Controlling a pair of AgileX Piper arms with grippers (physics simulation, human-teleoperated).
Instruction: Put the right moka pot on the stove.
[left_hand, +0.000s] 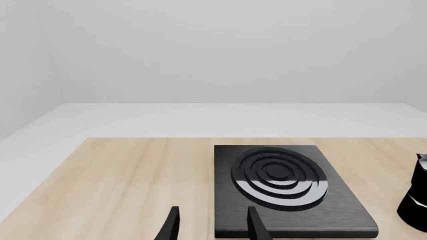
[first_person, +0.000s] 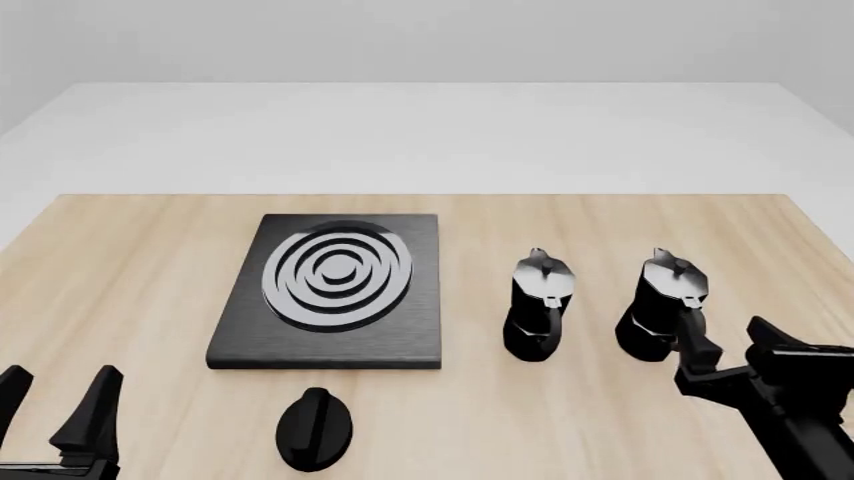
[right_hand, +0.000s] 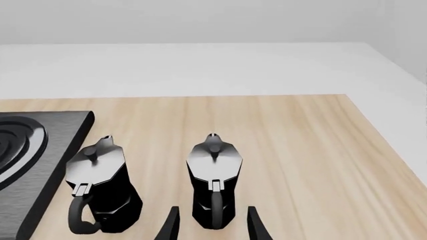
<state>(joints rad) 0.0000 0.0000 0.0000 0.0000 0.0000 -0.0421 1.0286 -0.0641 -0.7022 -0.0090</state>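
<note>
**Bench stock: two tools, one knob, two pots, one stove**

Surface: one bench (first_person: 160, 240) of pale wood grain. Beyond its far edge, a plain white floor and grey-white walls.

Nearest edge: left tool (first_person: 56, 405), one, fingers spread and holding nothing. Right tool (first_person: 727, 352), one, fingers apart, empty, just in front of the right moka pot.

Next: round black knob (first_person: 315, 428), one, lying in front of the stove.

Middle: moka pots, two, both upright on bare wood, near each other but apart. The right moka pot (first_person: 662, 306) stands right of the stove, well clear of it, handle turned toward the right tool. The left moka pot (first_person: 539, 303) stands between it and the stove.

Farther: stove (first_person: 400, 330), one, flat black slab with silver ring burner, nothing on it.
</note>
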